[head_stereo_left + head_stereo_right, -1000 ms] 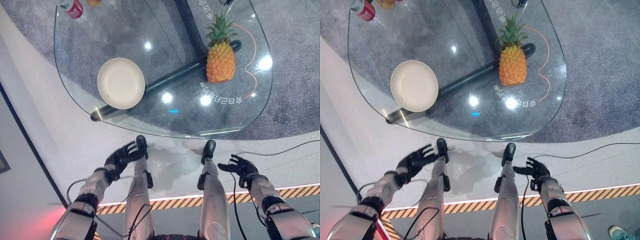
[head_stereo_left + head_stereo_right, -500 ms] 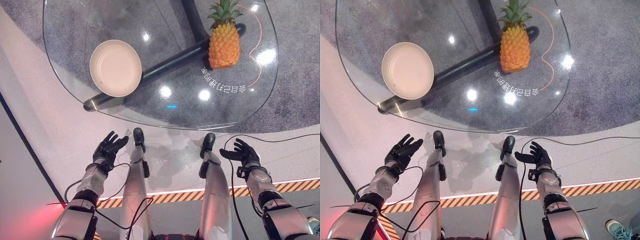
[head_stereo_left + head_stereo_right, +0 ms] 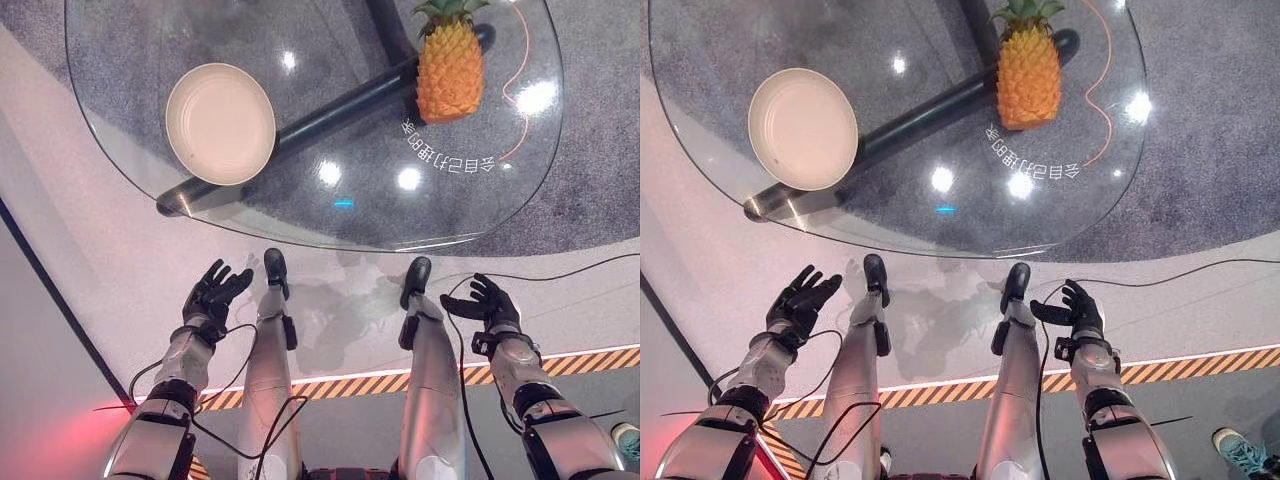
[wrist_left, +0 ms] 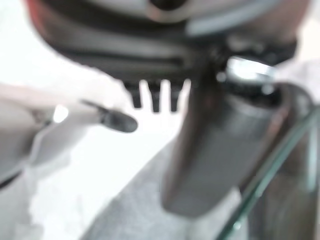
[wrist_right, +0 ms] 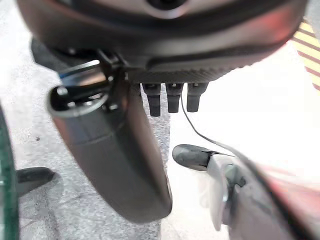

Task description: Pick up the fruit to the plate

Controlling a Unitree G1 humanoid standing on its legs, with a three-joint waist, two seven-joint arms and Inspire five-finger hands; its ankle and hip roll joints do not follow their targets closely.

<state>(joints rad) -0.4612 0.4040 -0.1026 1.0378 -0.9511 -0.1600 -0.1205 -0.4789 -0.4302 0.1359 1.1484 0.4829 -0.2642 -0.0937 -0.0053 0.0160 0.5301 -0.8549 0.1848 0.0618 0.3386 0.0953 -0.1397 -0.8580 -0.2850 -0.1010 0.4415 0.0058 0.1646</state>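
A pineapple (image 3: pixel 448 68) with a green crown lies on its side on the round glass table (image 3: pixel 300 220), toward its far right. An empty cream plate (image 3: pixel 220 124) lies on the glass at the left, well apart from the fruit. My left hand (image 3: pixel 211 298) hangs low at the left, below the table's near edge, fingers spread and holding nothing. My right hand (image 3: pixel 484 306) hangs low at the right, likewise open and empty. In the right wrist view the fingers (image 5: pixel 172 97) point straight out with floor and my foot past them.
A dark tubular table leg (image 3: pixel 330 110) runs under the glass between plate and pineapple. White lettering (image 3: pixel 447 160) is printed on the glass near the fruit. A yellow-and-black striped line (image 3: pixel 590 362) crosses the floor behind my hands. Grey carpet lies beneath the table.
The whole picture has shifted, so the camera has moved; plate and pineapple keep their places on the table. Both hands have drawn lower and farther apart, still open.
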